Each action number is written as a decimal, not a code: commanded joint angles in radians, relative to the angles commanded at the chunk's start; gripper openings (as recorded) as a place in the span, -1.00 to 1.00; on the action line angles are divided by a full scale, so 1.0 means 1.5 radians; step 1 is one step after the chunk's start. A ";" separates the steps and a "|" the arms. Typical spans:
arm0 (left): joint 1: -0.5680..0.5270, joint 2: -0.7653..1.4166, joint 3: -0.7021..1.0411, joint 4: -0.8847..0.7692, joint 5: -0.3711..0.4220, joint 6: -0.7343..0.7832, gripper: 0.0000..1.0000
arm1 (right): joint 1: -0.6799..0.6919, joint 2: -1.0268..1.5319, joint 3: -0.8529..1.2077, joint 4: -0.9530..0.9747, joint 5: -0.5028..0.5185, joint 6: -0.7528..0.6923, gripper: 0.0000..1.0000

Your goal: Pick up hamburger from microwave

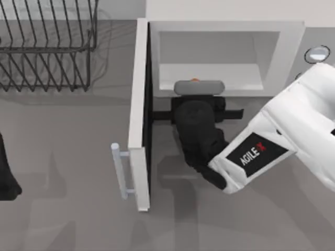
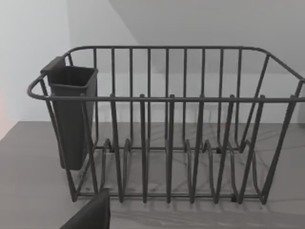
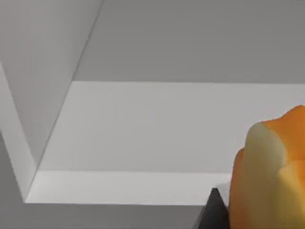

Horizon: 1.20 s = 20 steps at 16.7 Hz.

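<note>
The microwave (image 1: pixel 291 57) stands at the back right with its door (image 1: pixel 137 115) swung out toward the front. My right gripper (image 1: pixel 198 85) reaches into the mouth of the pale cavity. A sliver of the orange hamburger (image 1: pixel 194 80) peeks out just beyond it, at the cavity's front edge. In the right wrist view the hamburger (image 3: pixel 271 176) looms very close, glossy orange-yellow, against the cavity floor and back wall (image 3: pixel 167 129). My left gripper (image 1: pixel 7 178) is parked at the table's left edge.
The open door's silver bar handle (image 1: pixel 119 170) juts out left of my right arm. A black wire rack (image 1: pixel 47 47) stands at the back left; the left wrist view faces it (image 2: pixel 167 143), with a dark cup (image 2: pixel 71 114) on its end. A dial (image 1: pixel 318 53) shows on the microwave's right.
</note>
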 joint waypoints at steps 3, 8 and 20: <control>0.000 0.000 0.000 0.000 0.000 0.000 1.00 | 0.000 -0.098 -0.007 -0.085 -0.001 0.001 -1.00; 0.000 0.000 0.000 0.000 0.000 0.000 1.00 | 0.001 -0.156 -0.011 -0.143 -0.001 0.002 -1.00; 0.000 0.000 0.000 0.000 0.000 0.000 1.00 | -0.015 -0.459 -0.197 -0.304 -0.028 0.031 -1.00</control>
